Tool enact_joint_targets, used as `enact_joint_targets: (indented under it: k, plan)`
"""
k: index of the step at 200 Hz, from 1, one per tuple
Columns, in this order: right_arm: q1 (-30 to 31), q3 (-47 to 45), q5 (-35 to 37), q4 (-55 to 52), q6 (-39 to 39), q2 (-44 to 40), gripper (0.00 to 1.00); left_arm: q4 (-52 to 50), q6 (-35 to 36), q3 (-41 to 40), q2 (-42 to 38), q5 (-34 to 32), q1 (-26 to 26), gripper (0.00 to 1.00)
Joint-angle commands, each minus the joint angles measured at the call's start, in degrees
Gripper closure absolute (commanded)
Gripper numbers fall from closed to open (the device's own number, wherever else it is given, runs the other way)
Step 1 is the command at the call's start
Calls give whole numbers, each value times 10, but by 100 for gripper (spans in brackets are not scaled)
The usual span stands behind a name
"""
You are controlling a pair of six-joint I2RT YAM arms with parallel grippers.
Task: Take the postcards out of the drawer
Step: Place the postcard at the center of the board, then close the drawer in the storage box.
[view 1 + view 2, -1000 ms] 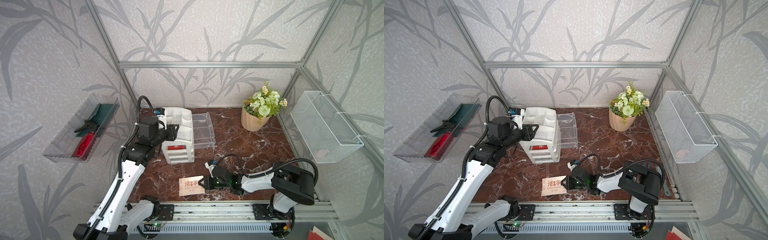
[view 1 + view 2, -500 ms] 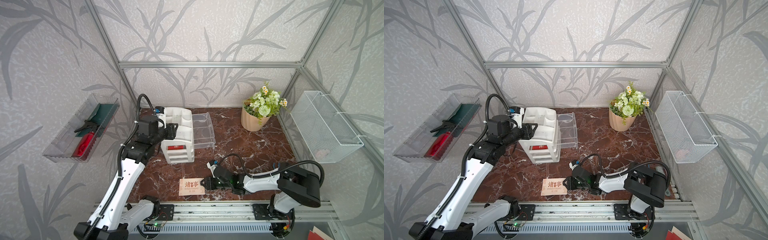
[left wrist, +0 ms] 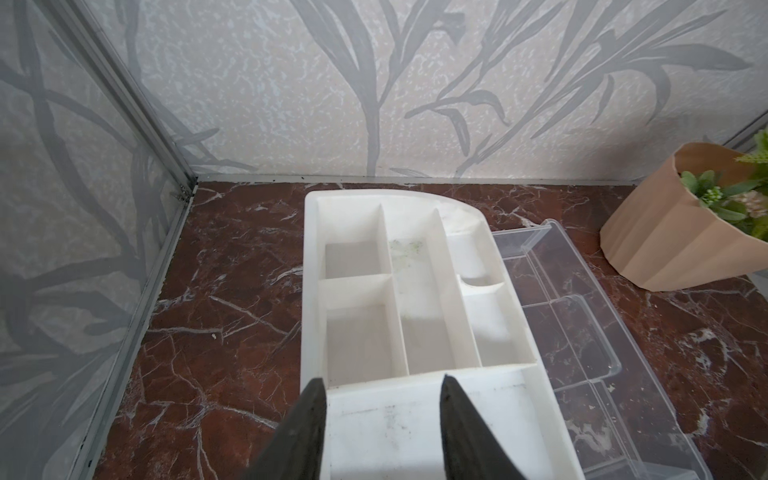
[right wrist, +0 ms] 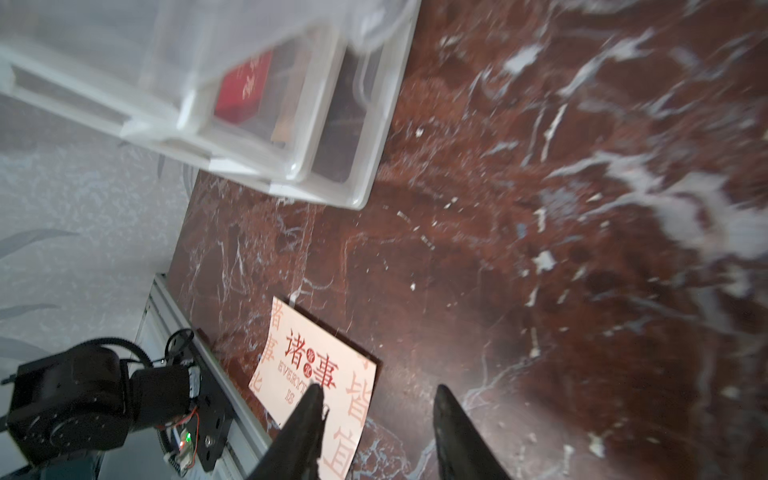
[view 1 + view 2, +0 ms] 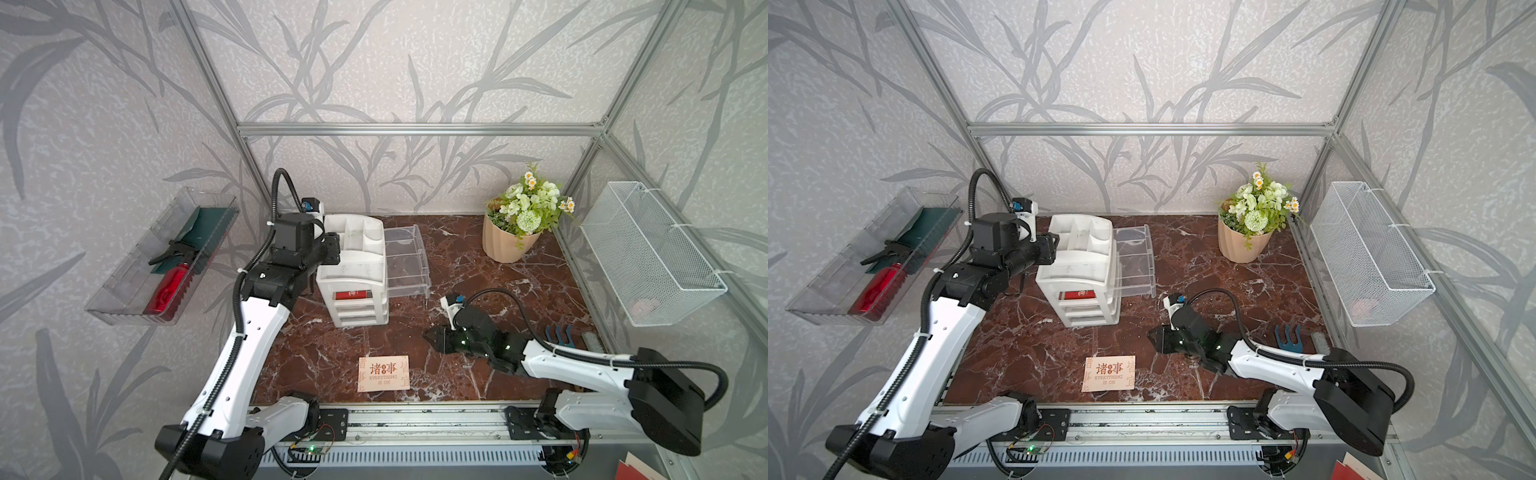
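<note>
Postcards: peach postcard (image 5: 384,373) lies flat beside right pincer (image 4: 376,395), red postcard (image 5: 352,294) ahead of it in drawer (image 5: 409,276) | right pincer parted, empty; left pincer (image 3: 380,382) parted over organiser (image 3: 490,415) | red postcard is best pinched by its edge, kept level, drawn straight out.

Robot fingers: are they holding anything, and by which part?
Nothing is held. The right gripper has open fingers near the peach postcard, flat on the table; the left gripper has open fingers at the white organizer.

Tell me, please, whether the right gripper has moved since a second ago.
Yes: the right gripper has drawn away from the peach postcard, toward the drawer unit.
</note>
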Motion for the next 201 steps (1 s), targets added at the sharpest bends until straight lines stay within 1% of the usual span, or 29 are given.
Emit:
enact_joint_targets:
  k: [1, 11, 17, 36, 51, 98, 129, 153, 201]
  plan:
    - [-41, 35, -20, -88, -71, -44, 58, -26, 16, 21, 23, -19, 11, 58]
    - [-65, 46, -27, -102, -78, -57, 58, -24, 16, 23, 33, -21, 15, 58]
    - [-79, 51, -33, -106, -101, -64, 58, -22, 17, 24, 38, -22, 17, 58]
    - [-123, 72, -56, -114, -122, -66, 59, -23, 17, 29, 58, -25, 28, 58]
    - [-150, 87, -72, -117, -135, -58, 60, -24, 20, 33, 70, -34, 35, 59]
    - [-214, 129, -119, -102, -159, -12, 62, -12, 16, 23, 84, -26, 49, 62]
    - [-233, 176, -129, -95, -176, 43, 64, 4, 14, 13, 91, -14, 52, 66]
    - [-237, 209, -138, -86, -182, 83, 70, 6, 15, 13, 98, -4, 54, 72]
    - [-248, 278, -159, -76, -192, 167, 73, 11, 15, 13, 113, 2, 57, 78]
